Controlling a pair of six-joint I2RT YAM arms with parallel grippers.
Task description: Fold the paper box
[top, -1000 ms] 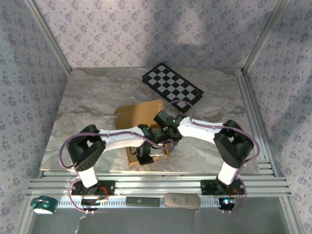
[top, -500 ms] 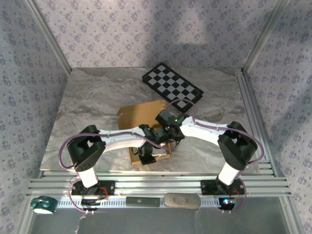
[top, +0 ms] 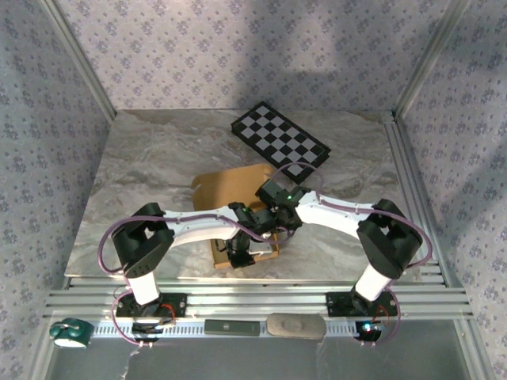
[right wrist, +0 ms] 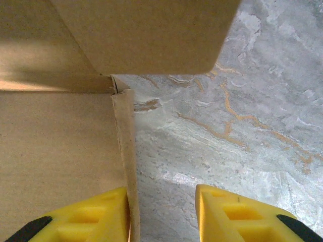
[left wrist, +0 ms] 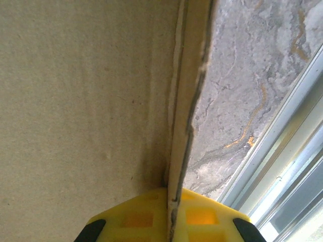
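Note:
The tan paper box (top: 228,188) lies partly folded on the marble table, between and under both wrists. My left gripper (top: 240,255) is at its near edge. In the left wrist view the yellow fingers (left wrist: 136,217) are shut on an upright cardboard wall (left wrist: 187,101), whose edge runs between the pads of the left gripper (left wrist: 173,214). My right gripper (top: 275,227) is at the box's right side. In the right wrist view the right gripper (right wrist: 161,212) stands open. One finger (right wrist: 96,214) rests against a side wall (right wrist: 123,146); the other finger (right wrist: 234,214) is over bare table. A flap (right wrist: 151,35) hangs above.
A black-and-white checkered board (top: 279,141) lies at the back right of the table. Aluminium rails (top: 253,297) run along the near edge, close to the box (left wrist: 282,166). A green tape roll (top: 69,332) sits beyond the rails at the near left.
The right gripper's jaws have widened and its arm has shifted slightly toward the right. The box has turned a little. The left gripper has stayed clamped on the wall.

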